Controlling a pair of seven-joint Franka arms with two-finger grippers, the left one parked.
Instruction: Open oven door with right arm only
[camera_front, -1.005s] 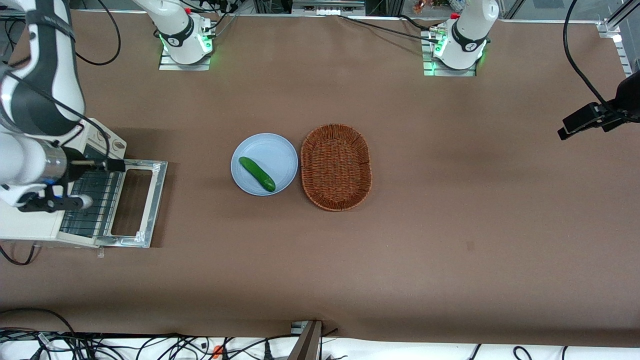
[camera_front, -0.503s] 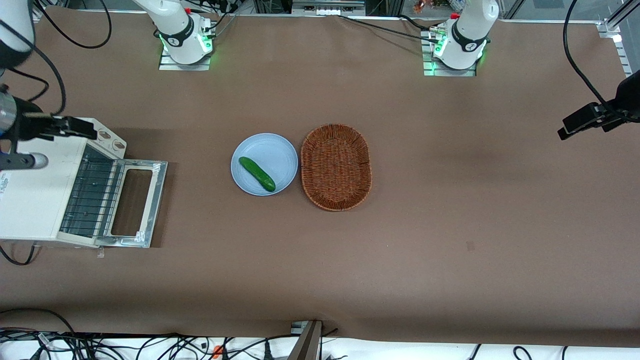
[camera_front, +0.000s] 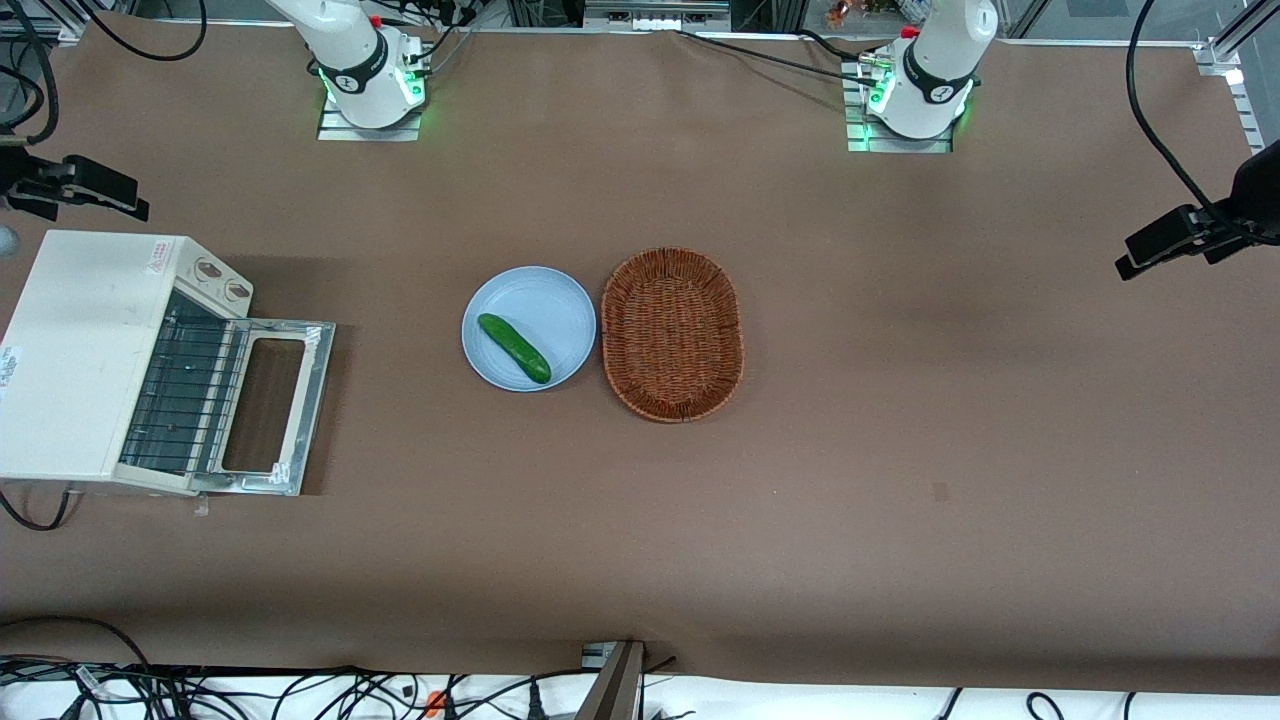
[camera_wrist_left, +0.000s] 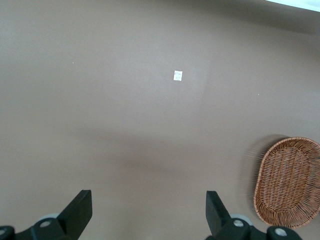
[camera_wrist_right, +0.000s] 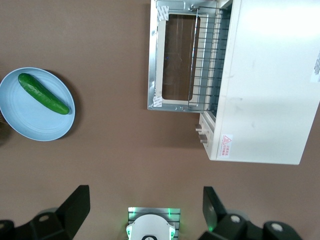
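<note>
- My end effector (camera_wrist_right: 145, 207) hangs high above the surface (camera_front: 900, 450), fingers (camera_wrist_right: 75, 205) spread apart and holding nothing.
- In the front view it (camera_front: 85, 190) sits at the working arm's end, nearer to the front camera than the oven (camera_front: 85, 350) and well clear of it.
- The oven door (camera_front: 270, 405) lies below, folded flat onto the surface in front of the oven, its long axis along the oven's front and the rack (camera_wrist_right: 205, 60) exposed.
- I judge the task done; my right arm (camera_front: 345, 55) needs no further approach.
- Further out: a cucumber (camera_front: 513, 347) on a blue plate (camera_front: 545, 300), then a wicker basket (camera_front: 672, 333).
</note>
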